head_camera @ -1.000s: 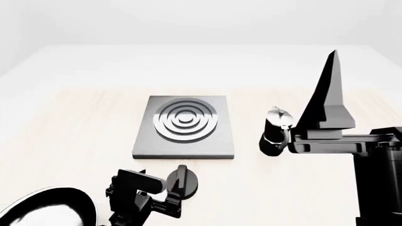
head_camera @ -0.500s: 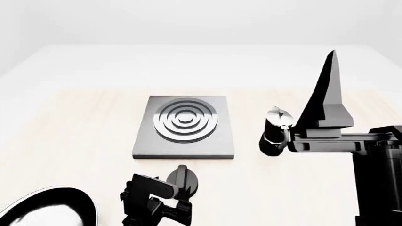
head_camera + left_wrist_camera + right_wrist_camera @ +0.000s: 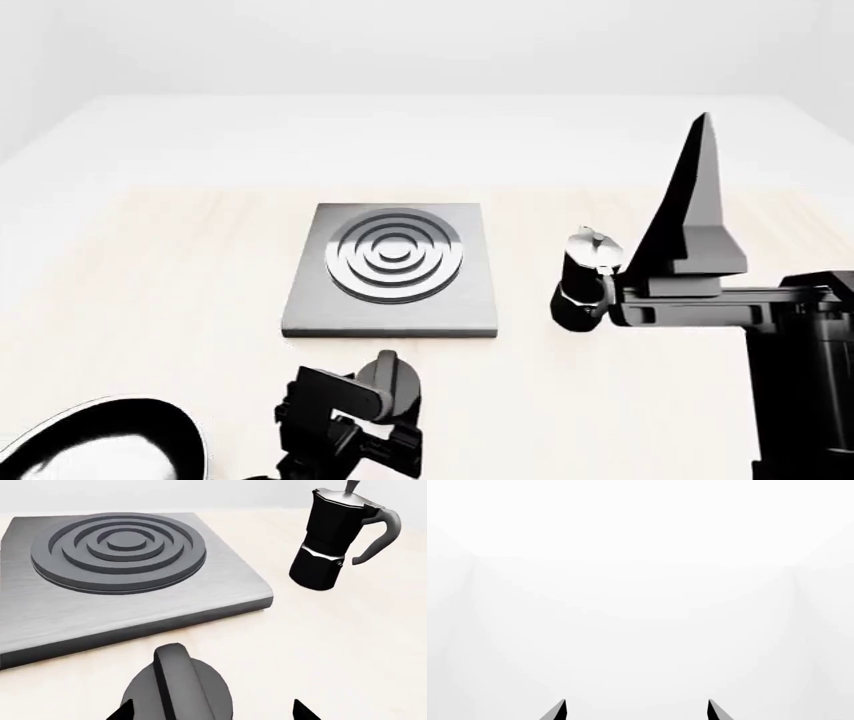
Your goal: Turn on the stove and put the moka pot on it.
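Note:
The stove (image 3: 394, 300) is a flat dark-grey plate with raised rings, mid-table; it also fills the left wrist view (image 3: 120, 600). Its separate round black knob (image 3: 387, 380) sits just in front of the plate. My left gripper (image 3: 212, 712) is open, with one fingertip on each side of the knob (image 3: 180, 690) and not touching it. The moka pot (image 3: 585, 282), black with a silvery lid, stands upright to the right of the stove and shows in the left wrist view (image 3: 333, 540). Beside the pot, my right gripper (image 3: 636, 710) is open, empty and pointing upward.
A round black frying pan (image 3: 94, 445) lies at the near left corner of the light wooden table (image 3: 160, 280). My right arm (image 3: 721, 310) stands close to the moka pot's right side. The right wrist view shows only white wall.
My left gripper has moved right along the table's near edge and now stands at the knob. The right arm, moka pot and stove have stayed put.

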Available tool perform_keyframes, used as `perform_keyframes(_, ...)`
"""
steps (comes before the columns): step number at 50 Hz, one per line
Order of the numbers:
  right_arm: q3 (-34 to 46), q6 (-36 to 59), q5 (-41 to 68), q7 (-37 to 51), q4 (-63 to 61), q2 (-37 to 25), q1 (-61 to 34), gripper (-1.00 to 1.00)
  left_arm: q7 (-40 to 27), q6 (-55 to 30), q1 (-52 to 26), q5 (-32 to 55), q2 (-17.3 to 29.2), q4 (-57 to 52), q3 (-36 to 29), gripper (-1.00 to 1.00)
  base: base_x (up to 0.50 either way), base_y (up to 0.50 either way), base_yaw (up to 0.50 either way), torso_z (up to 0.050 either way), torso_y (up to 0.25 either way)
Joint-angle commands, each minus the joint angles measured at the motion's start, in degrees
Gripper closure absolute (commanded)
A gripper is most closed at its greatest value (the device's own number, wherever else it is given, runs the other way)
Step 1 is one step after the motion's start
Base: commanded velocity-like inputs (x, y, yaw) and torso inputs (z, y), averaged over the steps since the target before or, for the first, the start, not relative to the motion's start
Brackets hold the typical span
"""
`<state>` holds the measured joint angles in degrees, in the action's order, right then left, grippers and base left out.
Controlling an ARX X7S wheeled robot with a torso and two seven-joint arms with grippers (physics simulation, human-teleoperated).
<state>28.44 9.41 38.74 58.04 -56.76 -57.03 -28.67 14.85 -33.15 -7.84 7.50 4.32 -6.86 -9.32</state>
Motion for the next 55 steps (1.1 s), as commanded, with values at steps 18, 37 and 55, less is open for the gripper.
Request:
perform_keyframes(18,0.74,-1.75,-1.26,0.08,0.58,-0.55,1.26,-1.00,-0.82,3.17,-0.63,3.16,0.34,4.50,-1.70,-1.00,0.00,0.00,0.00,0.000,0.000)
perform_keyframes(37,1.25,-1.11,-0.59,0.26,0.51,-0.42,-0.02,-1.00,-1.63,4.91,-1.02,4.74,1.00,7.27,-2.65,-1.00,0.00,0.00,0.00,0.000,0.000)
perform_keyframes(55,1.87,-2.65,-1.81,0.18,1.27,-0.57,1.28,-1.00,-1.89,6.96,-1.75,5.93,1.13,10.41,-4.29,-1.00,0.00,0.00,0.00,0.000,0.000)
